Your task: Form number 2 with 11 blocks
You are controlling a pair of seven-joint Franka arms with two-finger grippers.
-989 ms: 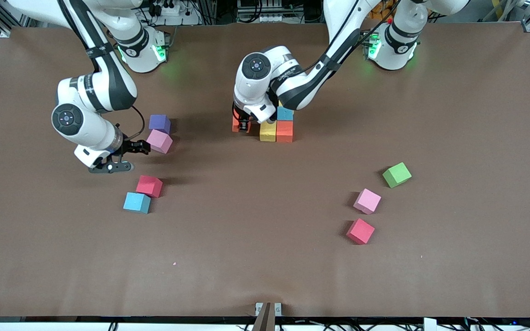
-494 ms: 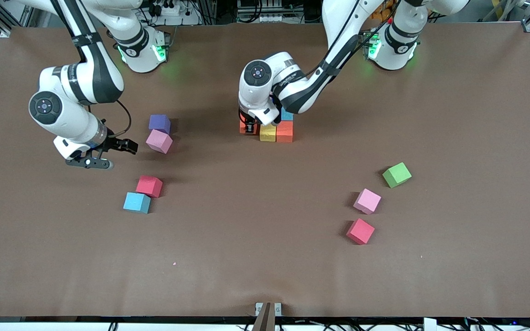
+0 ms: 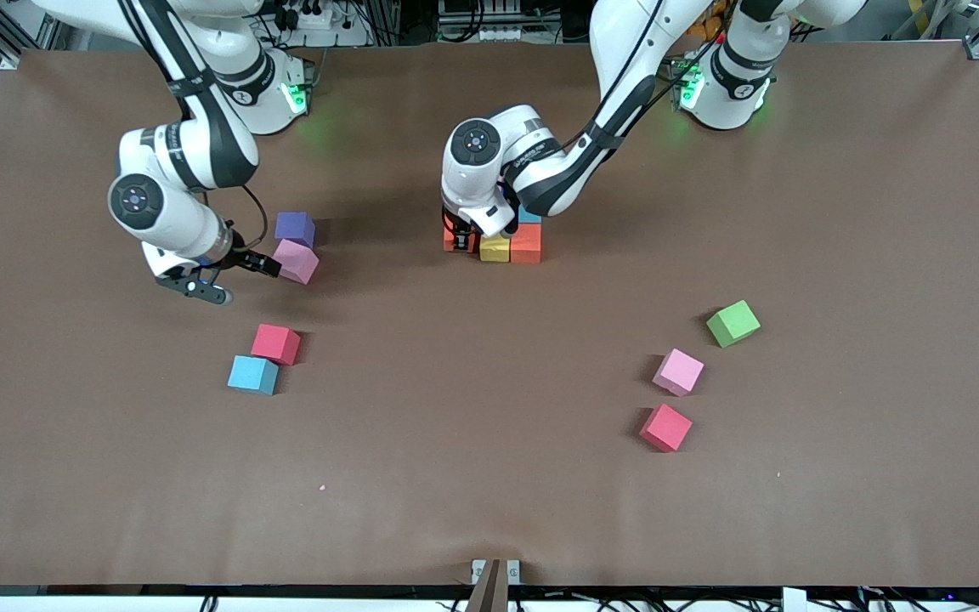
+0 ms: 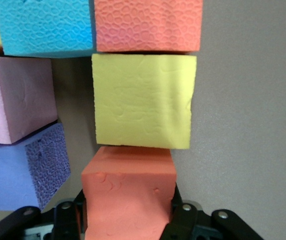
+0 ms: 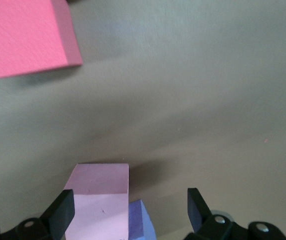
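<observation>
From the front, my left gripper (image 3: 464,240) pinches an orange block (image 3: 453,238) at the nine o'clock side of the yellow block (image 3: 495,248) in the unfinished number 2 (image 3: 526,243), at twelve o'clock from the table's middle. My right gripper (image 3: 234,279) is spread wide at the pink block (image 3: 296,261), at ten o'clock. My left wrist view shows the held orange block (image 4: 128,195) against the yellow block (image 4: 143,102). In my right wrist view the pink block (image 5: 100,200) sits between the spread fingers (image 5: 63,210), close to one of them.
</observation>
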